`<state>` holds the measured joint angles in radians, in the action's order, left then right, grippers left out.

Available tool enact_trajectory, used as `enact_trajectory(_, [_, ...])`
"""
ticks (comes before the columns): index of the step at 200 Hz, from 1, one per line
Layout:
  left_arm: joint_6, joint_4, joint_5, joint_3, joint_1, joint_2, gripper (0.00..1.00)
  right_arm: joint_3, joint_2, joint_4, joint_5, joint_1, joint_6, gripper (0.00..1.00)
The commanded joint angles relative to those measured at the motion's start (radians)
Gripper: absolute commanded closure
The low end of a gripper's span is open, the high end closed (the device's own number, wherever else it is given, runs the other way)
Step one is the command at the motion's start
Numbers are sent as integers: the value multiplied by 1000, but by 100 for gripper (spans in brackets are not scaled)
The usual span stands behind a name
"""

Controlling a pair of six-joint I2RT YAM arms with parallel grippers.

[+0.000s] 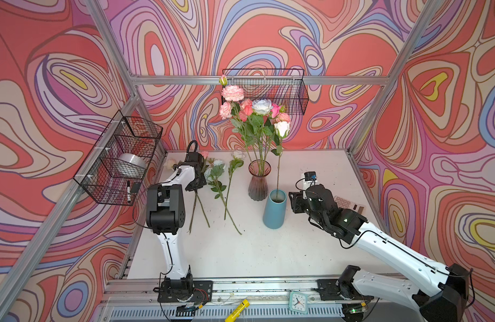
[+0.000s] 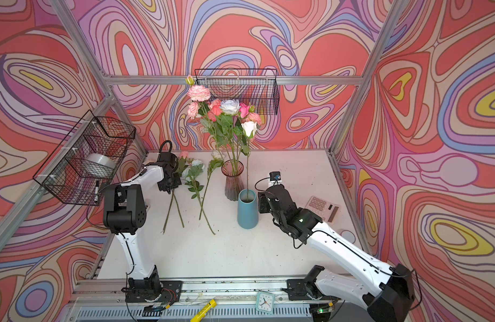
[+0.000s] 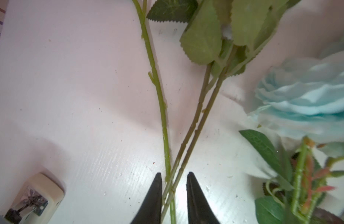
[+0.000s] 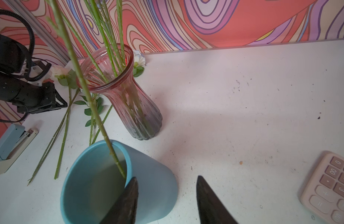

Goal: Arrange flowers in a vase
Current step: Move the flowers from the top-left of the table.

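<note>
- Right gripper [image 4: 167,177], jaws parted and empty, sits at the blue vase [image 1: 273,214], which holds one white rose [image 1: 282,128]; whether it touches the vase is unclear.
- Left gripper [image 3: 173,173], narrowly parted, straddles crossed stems [image 3: 161,108] lying on the table [image 3: 70,97], blooms out of frame; the next move looks like a pinch on the crossed stems together.
- Beyond, the glass vase [image 1: 258,184] holds the main bunch [image 1: 261,107].

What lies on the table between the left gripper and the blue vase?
Two loose flowers, lying flat with stems crossed, between the left gripper and the blue vase; visible in both top views.
</note>
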<state>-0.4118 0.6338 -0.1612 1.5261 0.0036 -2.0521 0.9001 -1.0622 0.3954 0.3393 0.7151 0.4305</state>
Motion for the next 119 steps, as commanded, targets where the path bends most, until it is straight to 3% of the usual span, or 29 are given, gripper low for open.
enact_trajectory(1, [23,67,33,29,7,-40,76,22,10,-2,4,4,-10,50])
enact_trajectory(44, [12,41,79,-1,7,-28,81,29,-1,-10,5,3,-13,50])
enact_trajectory(92, [8,33,78,-17,7,-26,95,22,1,-15,6,3,-14,50])
enact_trajectory(119, [-14,26,105,-29,7,-5,98,21,8,-9,8,3,-14,50])
